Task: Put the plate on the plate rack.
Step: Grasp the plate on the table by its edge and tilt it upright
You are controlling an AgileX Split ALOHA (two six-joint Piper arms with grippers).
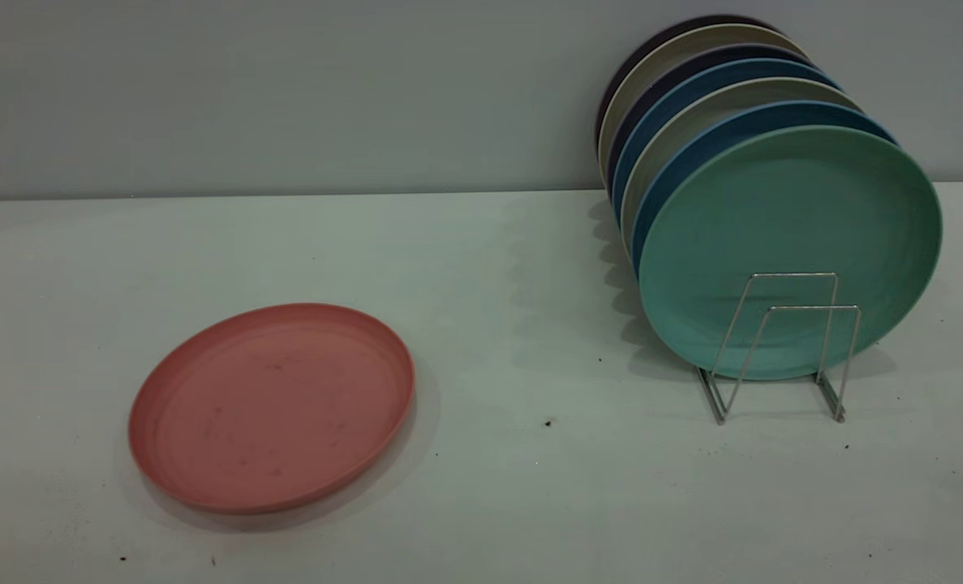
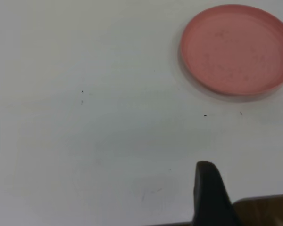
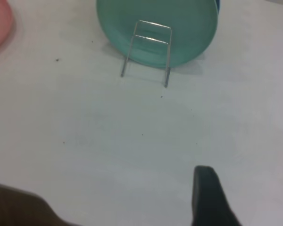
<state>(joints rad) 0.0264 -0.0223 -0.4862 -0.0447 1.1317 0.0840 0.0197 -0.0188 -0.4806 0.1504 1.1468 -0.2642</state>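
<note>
Plate (image 1: 272,407): salmon-pink, round, faintly smudged.

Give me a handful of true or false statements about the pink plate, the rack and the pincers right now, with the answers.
1. The pink plate lies flat on the table. True.
2. The pink plate is already in the rack. False: it lies apart from it, on the table.
3. The green plate stands frontmost in the rack. True.
4. The left pincer holds the pink plate. False: it is clear of it.
5. The front wire loops of the rack hold no plate. True.
</note>
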